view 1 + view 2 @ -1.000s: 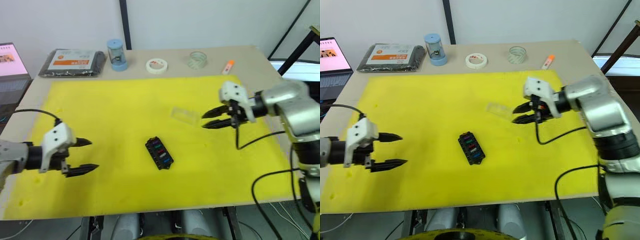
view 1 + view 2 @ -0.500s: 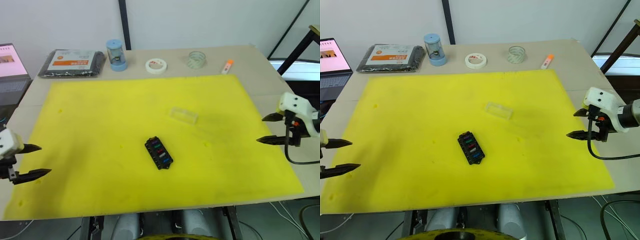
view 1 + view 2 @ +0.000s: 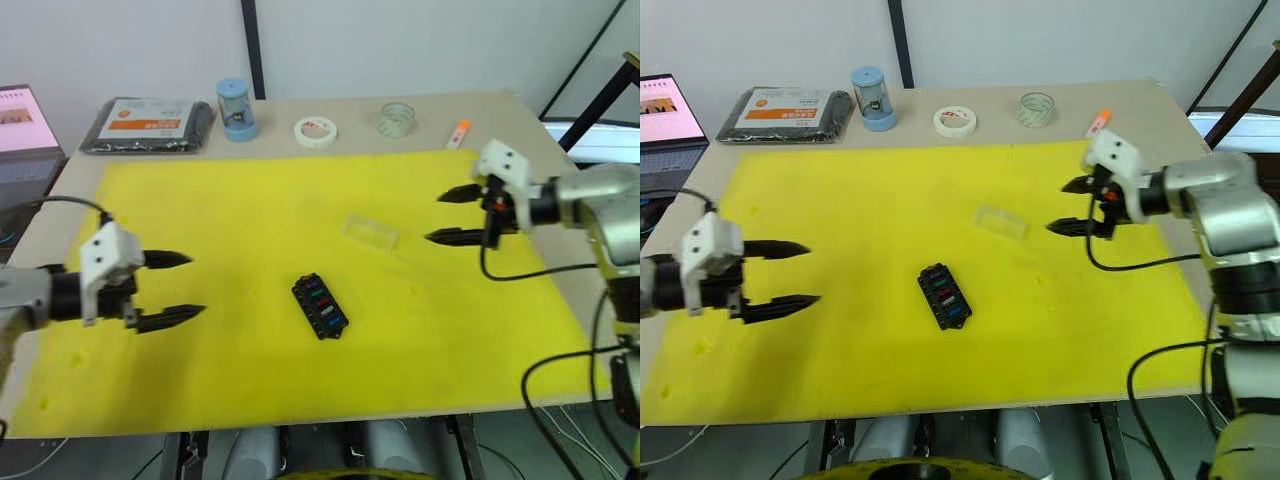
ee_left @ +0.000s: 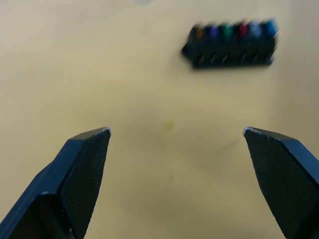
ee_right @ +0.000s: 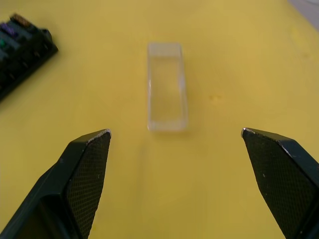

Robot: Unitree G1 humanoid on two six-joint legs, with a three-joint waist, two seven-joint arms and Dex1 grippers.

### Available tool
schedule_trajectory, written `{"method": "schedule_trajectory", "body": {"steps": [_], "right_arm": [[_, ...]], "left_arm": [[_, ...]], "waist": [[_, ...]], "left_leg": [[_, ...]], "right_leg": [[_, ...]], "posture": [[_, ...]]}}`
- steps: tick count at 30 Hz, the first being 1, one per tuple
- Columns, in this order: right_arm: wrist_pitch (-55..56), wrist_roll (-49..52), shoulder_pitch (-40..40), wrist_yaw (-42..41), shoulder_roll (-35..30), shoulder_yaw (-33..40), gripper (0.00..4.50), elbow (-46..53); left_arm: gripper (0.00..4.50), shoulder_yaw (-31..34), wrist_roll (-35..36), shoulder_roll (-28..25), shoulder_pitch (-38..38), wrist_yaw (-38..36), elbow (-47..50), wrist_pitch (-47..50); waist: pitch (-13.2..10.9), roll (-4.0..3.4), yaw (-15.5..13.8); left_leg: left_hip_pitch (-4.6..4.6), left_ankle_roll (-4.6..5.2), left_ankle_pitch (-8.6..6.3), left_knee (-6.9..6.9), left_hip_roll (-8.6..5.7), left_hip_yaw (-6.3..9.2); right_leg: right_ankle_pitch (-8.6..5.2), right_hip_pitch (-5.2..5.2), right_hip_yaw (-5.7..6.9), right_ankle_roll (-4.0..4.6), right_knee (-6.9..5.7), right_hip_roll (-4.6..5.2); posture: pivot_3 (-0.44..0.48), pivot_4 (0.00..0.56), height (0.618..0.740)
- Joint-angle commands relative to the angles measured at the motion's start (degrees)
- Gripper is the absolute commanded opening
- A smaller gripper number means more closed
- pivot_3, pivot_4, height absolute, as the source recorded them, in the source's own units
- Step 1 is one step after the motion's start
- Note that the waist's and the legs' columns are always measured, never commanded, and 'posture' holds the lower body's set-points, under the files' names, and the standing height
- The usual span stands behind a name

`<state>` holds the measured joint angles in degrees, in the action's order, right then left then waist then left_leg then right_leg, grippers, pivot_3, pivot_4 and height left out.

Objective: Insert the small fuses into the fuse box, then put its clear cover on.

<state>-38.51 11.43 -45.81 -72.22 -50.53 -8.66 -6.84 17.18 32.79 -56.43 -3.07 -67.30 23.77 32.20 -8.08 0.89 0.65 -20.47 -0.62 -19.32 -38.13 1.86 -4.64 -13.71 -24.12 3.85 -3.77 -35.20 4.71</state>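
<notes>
Right wrist view: cover (image 5: 167, 93) lies loose on mat (image 3: 250, 200), right gripper (image 3: 1070, 207) splayed and empty just beside it, fuses (image 4: 233, 31) already seated in box (image 3: 319, 306) mid-mat (left gripper (image 3: 175, 288) also agape, moving), so capping remains.

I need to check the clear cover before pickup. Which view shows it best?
The right wrist view: the clear cover lies flat and centred between the open fingers. In the eye views it is a faint outline on the yellow mat.
</notes>
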Motion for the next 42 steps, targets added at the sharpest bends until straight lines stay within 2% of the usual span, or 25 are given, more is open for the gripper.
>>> {"method": "schedule_trajectory", "body": {"steps": [1, 5, 9, 22, 38, 42], "right_arm": [[-1.1, -1.0, -3.6, 1.3, 2.5, -1.7, 4.44, -2.5], [-0.9, -2.6, -6.1, 2.4, 6.1, -4.8, 4.44, -5.6], [-1.2, -3.1, -7.0, 2.6, 8.0, -6.3, 4.44, -6.7], [-1.2, -5.4, -8.9, 5.2, 13.5, -8.7, 4.44, -10.8], [6.6, -11.4, -11.5, 7.3, 19.2, -10.9, 4.44, -25.9], [8.1, -12.5, -11.1, 7.2, 19.3, -11.2, 3.17, -26.2]], "left_arm": [[4.5, -2.7, 2.6, 0.8, -2.4, 2.2, 3.3, 2.7], [4.5, -5.0, 3.2, 1.2, -3.3, 3.4, 5.0, 3.7], [4.5, -4.7, 3.9, 1.0, -2.2, 4.0, 6.3, 4.1], [4.5, -7.1, 2.0, 4.2, 5.9, 9.6, 13.3, 3.5], [4.5, -8.7, 2.0, 5.7, 6.6, 13.3, 15.6, 3.6], [4.5, -9.5, 1.9, 6.4, 7.4, 14.4, 16.6, 3.9]], "waist": [[0.0, 0.01, 0.0], [0.0, 0.01, 0.1], [0.0, 0.01, 0.1], [0.0, 0.01, 0.1], [0.0, 0.0, 0.2], [0.0, 0.0, 0.2]], "left_leg": [[0.01, 0.0, 0.0, 0.0, -0.02, 0.0], [0.03, 0.0, 0.0, 0.0, -0.04, 0.0], [0.02, 0.0, 0.01, 0.0, -0.03, 0.02], [0.04, -0.02, 0.02, -0.01, -0.02, 0.05], [0.06, -0.03, 0.02, -0.01, -0.03, 0.07], [0.05, -0.03, 0.02, -0.01, -0.01, 0.07]], "right_leg": [[0.0, 0.01, 0.0, 0.0, 0.0, -0.01], [0.0, 0.02, 0.0, 0.0, 0.01, -0.06], [0.0, 0.01, 0.01, 0.0, 0.01, -0.08], [0.0, 0.06, 0.0, 0.0, 0.02, -0.06], [0.0, 0.08, 0.01, 0.01, 0.02, -0.07], [0.0, 0.08, 0.01, 0.01, 0.02, -0.07]], "posture": [[0.0, 0.15, 0.74], [0.0, 0.15, 0.74], [0.0, 0.15, 0.74], [0.0, 0.15, 0.74], [0.0, 0.15, 0.74], [0.0, 0.15, 0.74]]}}
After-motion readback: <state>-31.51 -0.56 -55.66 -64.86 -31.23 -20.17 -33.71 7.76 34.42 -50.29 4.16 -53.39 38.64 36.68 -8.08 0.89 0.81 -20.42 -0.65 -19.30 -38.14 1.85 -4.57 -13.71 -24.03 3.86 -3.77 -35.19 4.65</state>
